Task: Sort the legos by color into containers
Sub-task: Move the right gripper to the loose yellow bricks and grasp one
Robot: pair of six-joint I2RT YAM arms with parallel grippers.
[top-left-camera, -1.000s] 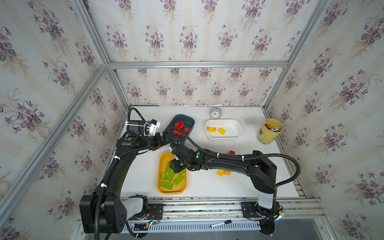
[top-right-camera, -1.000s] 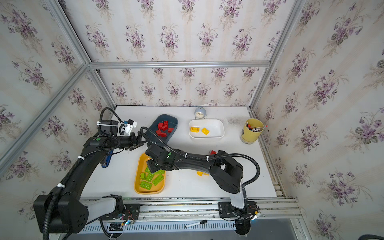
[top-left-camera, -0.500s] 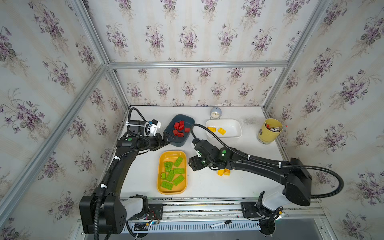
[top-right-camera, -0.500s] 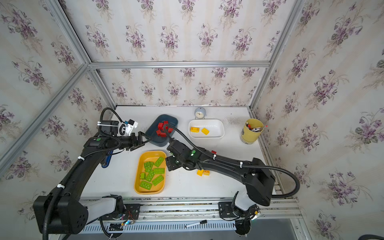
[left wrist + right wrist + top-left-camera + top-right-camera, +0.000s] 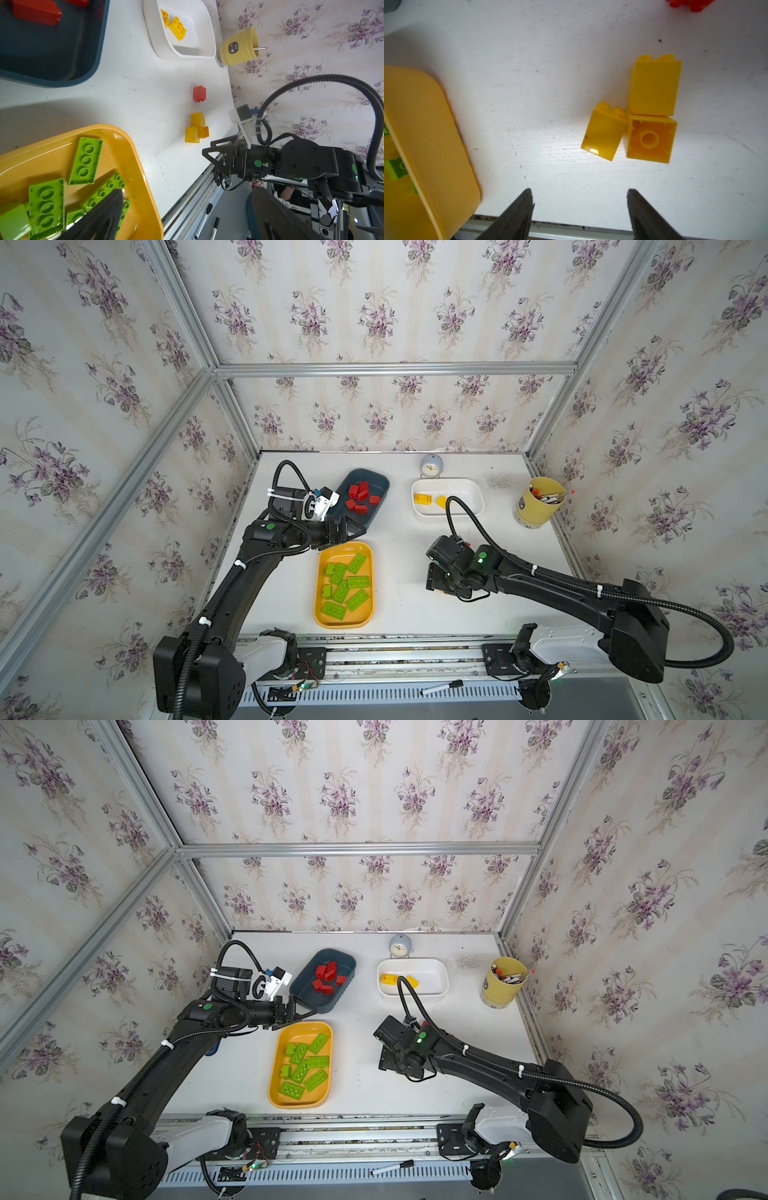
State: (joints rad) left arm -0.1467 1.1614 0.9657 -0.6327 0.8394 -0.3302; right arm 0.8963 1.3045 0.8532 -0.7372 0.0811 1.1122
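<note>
Several green legos (image 5: 345, 589) lie in the yellow-orange tray (image 5: 336, 551). Red legos (image 5: 360, 497) sit in the dark blue tray (image 5: 380, 485), and yellow legos (image 5: 424, 499) in the white tray (image 5: 465, 497). Three loose yellow legos (image 5: 652, 89) lie touching on the table, with a loose red lego (image 5: 199, 93) beyond them. My right gripper (image 5: 580, 199) is open and empty, hovering near the table's front edge, short of the yellow cluster. My left gripper (image 5: 357, 531) stands wide open and empty between the blue and yellow-orange trays.
A yellow pen cup (image 5: 538, 502) stands at the back right and a small clock (image 5: 431, 466) behind the white tray. The metal rail (image 5: 395, 649) runs along the table's front edge, with markers (image 5: 440, 689) below it. The yellow-orange tray's wall (image 5: 425, 135) lies beside my right gripper.
My right arm has swung right, from above the yellow-orange tray to the loose yellow legos, and its jaws have opened wider. The left arm has moved slightly to the front and right.
</note>
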